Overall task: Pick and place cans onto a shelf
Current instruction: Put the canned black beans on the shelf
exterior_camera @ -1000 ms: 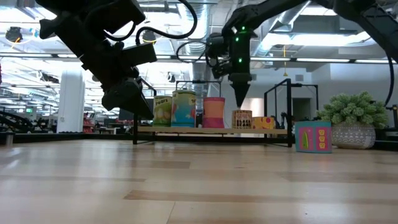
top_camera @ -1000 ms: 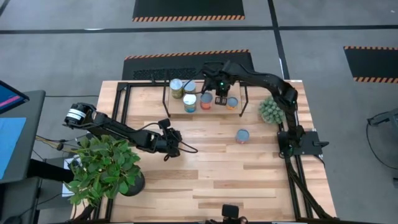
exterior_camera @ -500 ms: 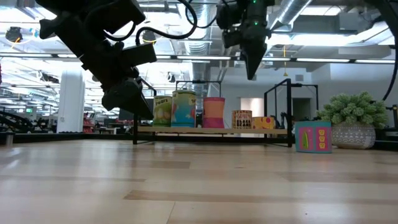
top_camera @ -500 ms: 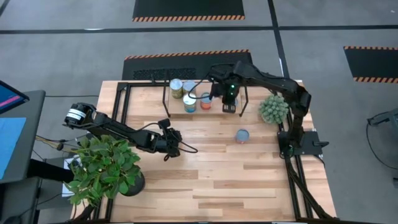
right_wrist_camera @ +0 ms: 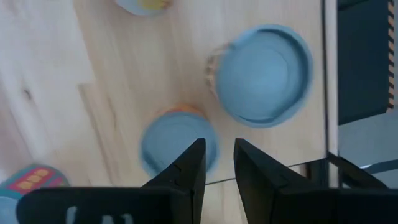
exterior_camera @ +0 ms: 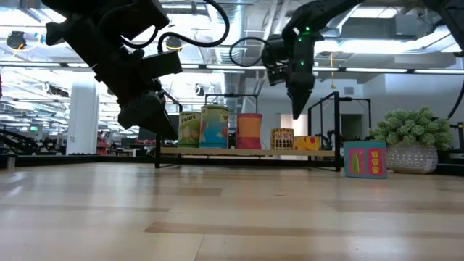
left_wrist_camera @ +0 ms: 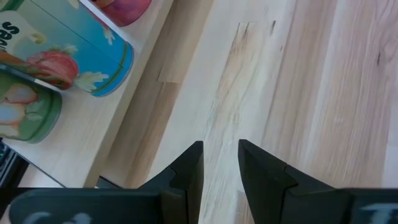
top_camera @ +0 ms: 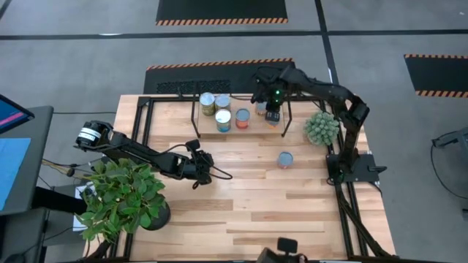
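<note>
Several cans stand upright on their bases on the shelf point(top_camera: 256, 130) at the table's far side, among them a green one point(exterior_camera: 189, 130), a teal one point(exterior_camera: 214, 127) and a pink one point(exterior_camera: 249, 130). One more can point(top_camera: 285, 159) stands on the tabletop, to the right of the shelf and nearer. My right gripper point(exterior_camera: 297, 112) hangs over the shelf's right part, pointing down. It is open above a small blue-topped can point(right_wrist_camera: 177, 146) and touches nothing. My left gripper point(top_camera: 210, 172) waits open over the table's left half, clear of the wood.
A big leafy plant point(top_camera: 121, 201) fills the near left corner. A small potted plant point(top_camera: 320, 129) stands by the right edge, beside the shelf. Bare planks lie across the table's middle and near side.
My right gripper has shifted along the shelf toward the table's right edge, rising on the way and then sinking a little again. The cans on the shelf stand as before.
</note>
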Available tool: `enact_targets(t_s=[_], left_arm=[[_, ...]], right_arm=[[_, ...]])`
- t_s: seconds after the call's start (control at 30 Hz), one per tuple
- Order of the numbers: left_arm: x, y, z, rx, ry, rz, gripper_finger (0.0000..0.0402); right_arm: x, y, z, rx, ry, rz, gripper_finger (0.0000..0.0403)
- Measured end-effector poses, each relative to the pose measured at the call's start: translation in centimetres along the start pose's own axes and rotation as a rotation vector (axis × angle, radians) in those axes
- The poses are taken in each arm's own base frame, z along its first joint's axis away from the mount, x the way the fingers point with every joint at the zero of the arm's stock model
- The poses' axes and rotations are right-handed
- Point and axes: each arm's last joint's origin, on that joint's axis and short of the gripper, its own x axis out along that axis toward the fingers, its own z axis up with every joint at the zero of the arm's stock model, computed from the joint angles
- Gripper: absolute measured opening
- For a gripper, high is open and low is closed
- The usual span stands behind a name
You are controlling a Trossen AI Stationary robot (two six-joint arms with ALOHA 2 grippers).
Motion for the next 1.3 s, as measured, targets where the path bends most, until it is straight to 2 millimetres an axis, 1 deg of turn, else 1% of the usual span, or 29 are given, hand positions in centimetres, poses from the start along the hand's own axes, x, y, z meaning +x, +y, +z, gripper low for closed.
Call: enact_targets(t_s=[0.1, 0.27, 0.4, 0.57, 0.7, 0.77, 0.87, 0.93, 1.03, 1.1, 1.2, 1.3], left_arm=[[0.0, 0.0, 0.0, 0.000, 0.000, 0.000, 0.0093], [0.0, 0.0, 0.0, 0.009, -0.002, 0.002, 0.0093], [0.0, 0.0, 0.0, 0.009, -0.003, 0.002, 0.0093], [0.0, 0.0, 0.0, 0.008, -0.003, 0.002, 0.0093], [0.0, 0.0, 0.0, 0.008, -0.004, 0.002, 0.0093], [0.0, 0.0, 0.0, 0.008, -0.004, 0.002, 0.0093], [0.0, 0.0, 0.0, 0.008, -0.004, 0.002, 0.0093], [0.0, 0.0, 0.0, 0.008, -0.003, 0.001, 0.0093], [0.0, 0.0, 0.0, 0.008, -0.003, 0.001, 0.0093], [0.0, 0.0, 0.0, 0.008, -0.003, 0.001, 0.0093], [0.0, 0.0, 0.1, 0.006, -0.006, 0.000, 0.0093], [0.0, 0.0, 0.1, 0.004, -0.008, 0.000, 0.0093]], right_arm=[[0.4, -0.8, -0.3, 0.008, 0.010, -0.002, 0.0107], [0.5, -1.3, -0.5, 0.002, 0.020, -0.024, 0.0107], [0.6, -1.0, -0.2, -0.041, 0.046, -0.089, 0.0107], [0.5, -0.3, 0.3, -0.091, 0.042, -0.127, 0.0107], [0.4, 0.5, 1.0, -0.158, 0.059, -0.214, 0.0107], [0.4, 0.7, 1.2, -0.174, 0.055, -0.223, 0.0107], [0.4, 0.7, 1.2, -0.167, 0.054, -0.222, 0.0107], [1.2, 0.6, 1.4, -0.166, 0.079, -0.235, 0.0107], [2.0, 0.1, 0.9, -0.131, 0.151, -0.260, 0.0107], [2.3, 0.0, 1.0, -0.127, 0.173, -0.275, 0.0107], [3.3, 0.0, 1.1, -0.134, 0.198, -0.268, 0.0107], [3.4, 0.3, 1.3, -0.161, 0.195, -0.268, 0.0107]])
